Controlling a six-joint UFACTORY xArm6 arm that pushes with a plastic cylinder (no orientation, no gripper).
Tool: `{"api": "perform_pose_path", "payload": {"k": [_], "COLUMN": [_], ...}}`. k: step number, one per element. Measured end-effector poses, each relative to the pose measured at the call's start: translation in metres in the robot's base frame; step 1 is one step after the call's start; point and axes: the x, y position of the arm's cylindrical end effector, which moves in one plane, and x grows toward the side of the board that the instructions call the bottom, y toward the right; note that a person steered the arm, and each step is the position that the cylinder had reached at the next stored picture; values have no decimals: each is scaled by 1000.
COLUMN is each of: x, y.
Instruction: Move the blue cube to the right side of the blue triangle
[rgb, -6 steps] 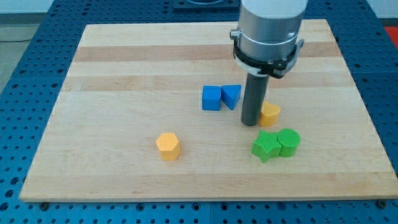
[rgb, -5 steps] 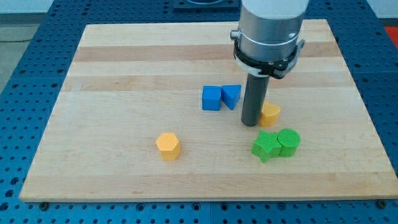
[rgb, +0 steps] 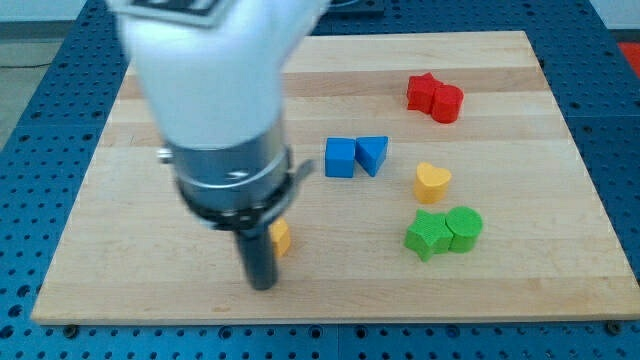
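Right now you are looking at the wooden surface lying across a blue perforated bench, with the arm looming blurred over the view's left half. Its dark rod is ending in my tip, which is sitting near the surface's bottom edge, just below and left of the orange block; most of that block is hiding behind the rod, so you cannot tell its shape. No hand is fitted here, so nothing is being pinched or spread.

Well apart from my tip, toward the middle, the blue cube is sitting touching the left side of the blue triangle. To their right and lower, the yellow heart is standing alone. Below it, the green star and green cylinder are pressing together. At the view's top right, the red star and red cylinder are touching too.
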Motion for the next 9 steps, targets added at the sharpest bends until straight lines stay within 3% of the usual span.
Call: {"api": "perform_pose_path", "payload": {"k": [1,5,7,9], "x": [-9,-74,-77,-102], "y": [-21,66,22,83]}}
